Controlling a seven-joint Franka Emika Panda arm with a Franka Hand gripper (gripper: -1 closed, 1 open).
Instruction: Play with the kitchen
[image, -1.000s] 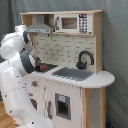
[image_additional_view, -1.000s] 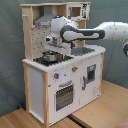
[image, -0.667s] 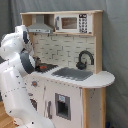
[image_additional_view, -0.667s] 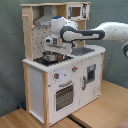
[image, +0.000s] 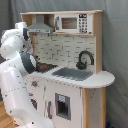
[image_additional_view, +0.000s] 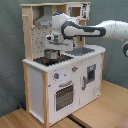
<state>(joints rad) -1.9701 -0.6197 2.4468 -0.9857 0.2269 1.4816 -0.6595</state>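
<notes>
Arm (image_additional_view: 95, 31): glossy white rounded shells, black bands at joints, bulbous white wrist housing.

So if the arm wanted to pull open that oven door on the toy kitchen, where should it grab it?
Probably by the horizontal bar handle across the top of the oven door, coming straight at the kitchen's front. The bar stands clear of the panel, so fingers could close above and below it. The gripper now hangs over the hob.
</notes>
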